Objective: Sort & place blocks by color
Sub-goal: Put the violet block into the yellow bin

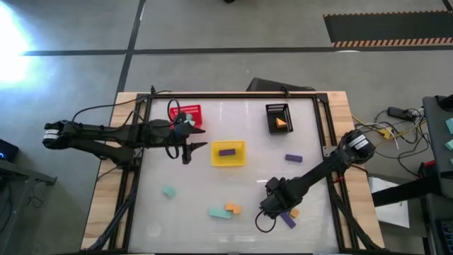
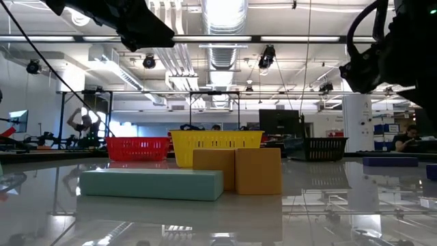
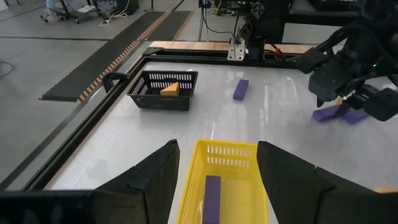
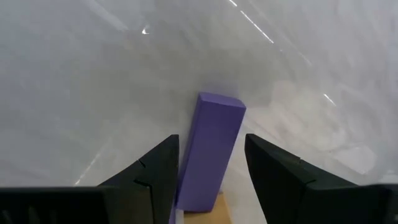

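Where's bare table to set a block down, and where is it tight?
Free: the strip between the yellow mesh basket and black mesh basket, and the near-left corner beside the small teal block. Crowded: near right, where the right end effector straddles a purple bar block by an orange block.

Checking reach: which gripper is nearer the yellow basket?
Left. The left gripper hovers just beside the yellow basket; the right gripper is farther off, over a purple block.
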Motion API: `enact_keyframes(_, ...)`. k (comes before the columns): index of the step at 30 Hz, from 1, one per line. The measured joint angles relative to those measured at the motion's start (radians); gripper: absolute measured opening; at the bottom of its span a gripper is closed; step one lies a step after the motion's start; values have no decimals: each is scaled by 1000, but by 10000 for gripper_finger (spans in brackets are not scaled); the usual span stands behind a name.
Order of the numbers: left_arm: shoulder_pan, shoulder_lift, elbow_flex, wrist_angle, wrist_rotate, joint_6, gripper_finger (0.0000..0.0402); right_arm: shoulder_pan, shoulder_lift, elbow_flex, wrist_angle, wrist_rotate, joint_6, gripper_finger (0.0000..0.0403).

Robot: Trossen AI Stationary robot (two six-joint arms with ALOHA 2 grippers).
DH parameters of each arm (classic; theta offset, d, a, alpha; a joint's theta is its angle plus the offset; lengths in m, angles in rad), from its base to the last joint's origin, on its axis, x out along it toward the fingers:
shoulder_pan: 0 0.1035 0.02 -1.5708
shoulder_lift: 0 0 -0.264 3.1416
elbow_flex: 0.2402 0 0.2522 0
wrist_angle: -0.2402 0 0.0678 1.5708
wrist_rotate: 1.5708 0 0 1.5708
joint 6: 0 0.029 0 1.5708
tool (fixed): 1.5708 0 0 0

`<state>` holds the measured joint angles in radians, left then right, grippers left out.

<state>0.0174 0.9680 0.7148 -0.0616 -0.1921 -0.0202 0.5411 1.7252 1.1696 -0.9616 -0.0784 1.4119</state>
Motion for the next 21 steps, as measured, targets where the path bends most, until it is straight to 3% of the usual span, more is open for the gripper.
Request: enact_keyframes(21,-11,-8,96,1,5,-53,200,-5,14,-16,34,36,-35,173)
